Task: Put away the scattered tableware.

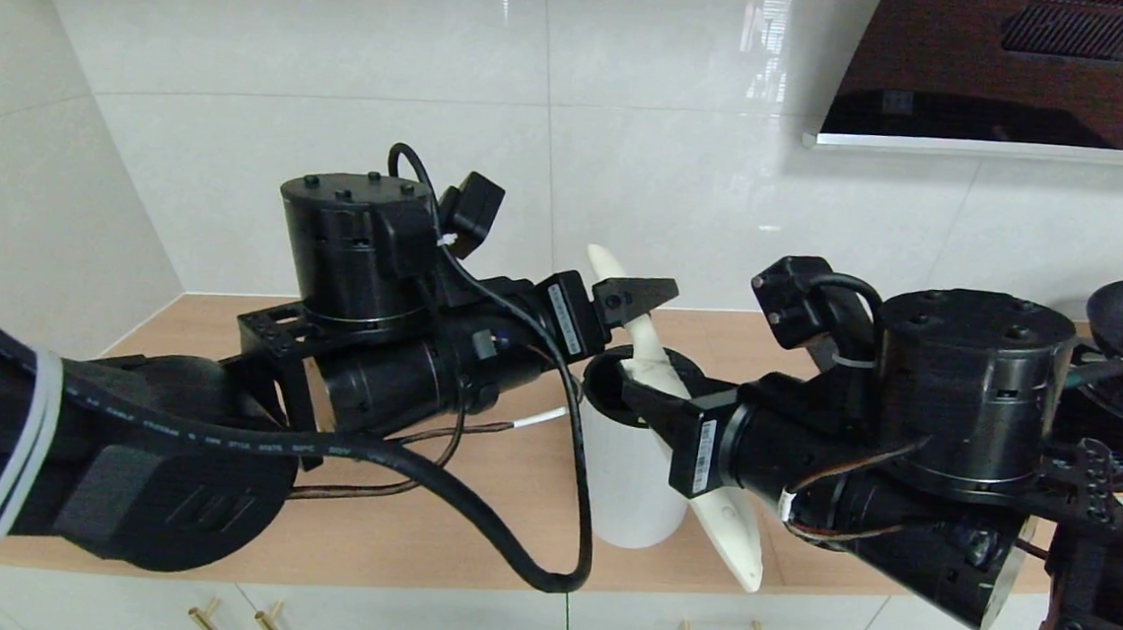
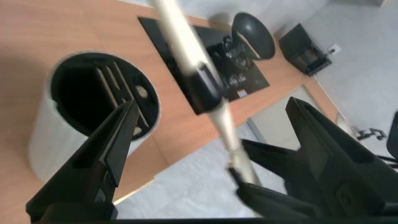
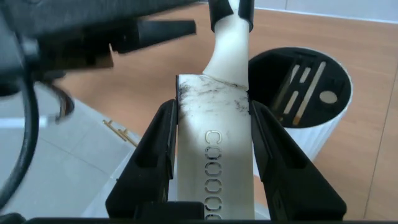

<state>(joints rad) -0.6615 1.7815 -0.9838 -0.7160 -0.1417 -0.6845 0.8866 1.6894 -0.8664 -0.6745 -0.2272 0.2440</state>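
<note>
Right pincer is pressed tight on the broad blade of the white spatula, that arm stretched in low from the right with its wrist level. The left pincer is spread wide, its fingers either side of the thin handle, the arm coming in from the left. The spatula hangs tilted in the air, handle up toward the wall, crossing the mouth of the white utensil holder standing on the wooden surface.

left hand spread wide, right hand clamped, tips close together
</note>
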